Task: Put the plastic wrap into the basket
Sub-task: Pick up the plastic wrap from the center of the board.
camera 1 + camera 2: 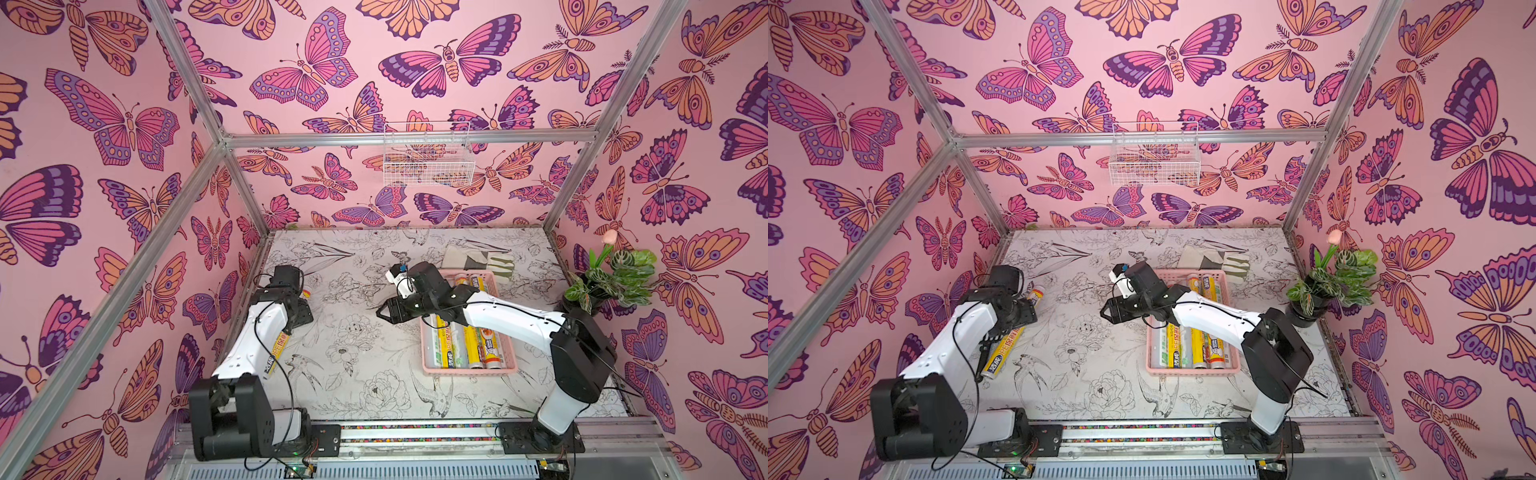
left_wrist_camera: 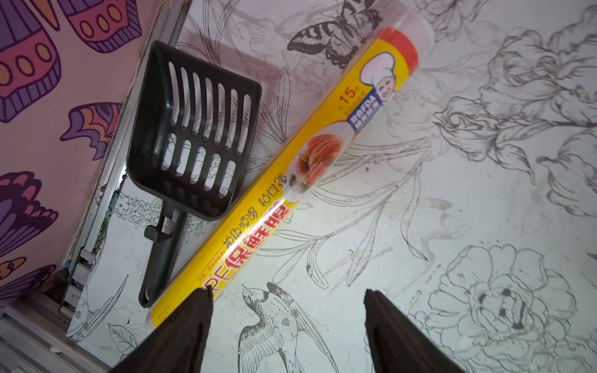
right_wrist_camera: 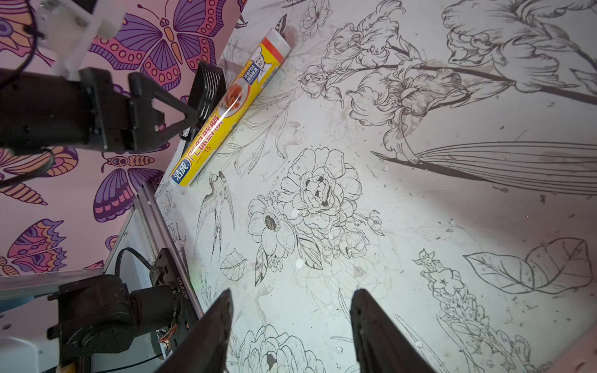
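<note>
Found one long yellow plastic-wrap roll [image 2: 290, 181] flat on the flower-printed table [image 2: 452, 226], left of centre in both top views, just beside a black slotted plastic scoop [image 2: 193, 135]. Recorded left gripper [image 2: 287, 292] spread wide over one end, holding nothing. Recorded right gripper [image 3: 290, 292] parted, empty. Counted several more rolls [image 1: 471, 345] inside the shallow pink plastic basket [image 1: 469, 372], right of centre.

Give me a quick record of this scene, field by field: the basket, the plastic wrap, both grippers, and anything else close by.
basket: pink, on the table, robot's right side
rolls in basket: several, lying lengthwise
yellow roll: outside the basket, flat on the table beside the black scoop
left gripper: open, empty, just above the yellow roll
right gripper: open, empty, over bare table
task: one roll not yet in
</note>
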`<control>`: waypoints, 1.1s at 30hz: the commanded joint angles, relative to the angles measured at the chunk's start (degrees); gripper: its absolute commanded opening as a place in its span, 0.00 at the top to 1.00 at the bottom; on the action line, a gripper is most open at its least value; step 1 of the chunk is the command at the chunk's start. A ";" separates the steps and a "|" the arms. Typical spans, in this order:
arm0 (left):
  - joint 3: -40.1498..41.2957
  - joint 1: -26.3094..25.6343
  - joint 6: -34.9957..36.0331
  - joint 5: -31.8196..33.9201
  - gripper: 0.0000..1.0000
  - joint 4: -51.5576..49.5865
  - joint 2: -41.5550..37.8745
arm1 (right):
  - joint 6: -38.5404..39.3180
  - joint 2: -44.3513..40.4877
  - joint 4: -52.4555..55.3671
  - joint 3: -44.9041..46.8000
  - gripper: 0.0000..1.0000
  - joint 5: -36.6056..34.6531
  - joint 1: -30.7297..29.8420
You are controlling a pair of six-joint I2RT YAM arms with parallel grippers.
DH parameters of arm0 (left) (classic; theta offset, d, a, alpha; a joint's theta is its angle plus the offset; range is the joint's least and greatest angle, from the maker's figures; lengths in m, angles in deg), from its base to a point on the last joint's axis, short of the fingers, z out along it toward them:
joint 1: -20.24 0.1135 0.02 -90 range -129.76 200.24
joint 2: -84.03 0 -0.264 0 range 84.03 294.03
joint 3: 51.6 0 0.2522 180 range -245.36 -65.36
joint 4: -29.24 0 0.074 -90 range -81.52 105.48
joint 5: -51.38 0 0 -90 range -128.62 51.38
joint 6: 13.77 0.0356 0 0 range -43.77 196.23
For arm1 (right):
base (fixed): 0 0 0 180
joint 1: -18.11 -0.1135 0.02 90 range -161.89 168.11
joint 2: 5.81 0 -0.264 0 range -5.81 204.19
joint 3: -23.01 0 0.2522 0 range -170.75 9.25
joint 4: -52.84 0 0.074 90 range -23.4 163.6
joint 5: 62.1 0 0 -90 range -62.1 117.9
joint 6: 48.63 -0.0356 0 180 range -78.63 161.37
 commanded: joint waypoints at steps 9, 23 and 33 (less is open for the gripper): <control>-10.74 1.18 1.14 0.53 0.23 -3.62 19.72 | 3.15 0.43 2.82 -2.23 0.38 1.51 -0.30; -15.23 1.83 6.81 -2.79 0.28 -3.46 28.58 | 4.31 0.00 3.86 -0.70 0.38 1.44 -0.15; -14.56 1.71 6.61 -10.68 0.36 -3.60 27.49 | 4.20 -0.65 3.88 0.31 0.38 1.24 0.02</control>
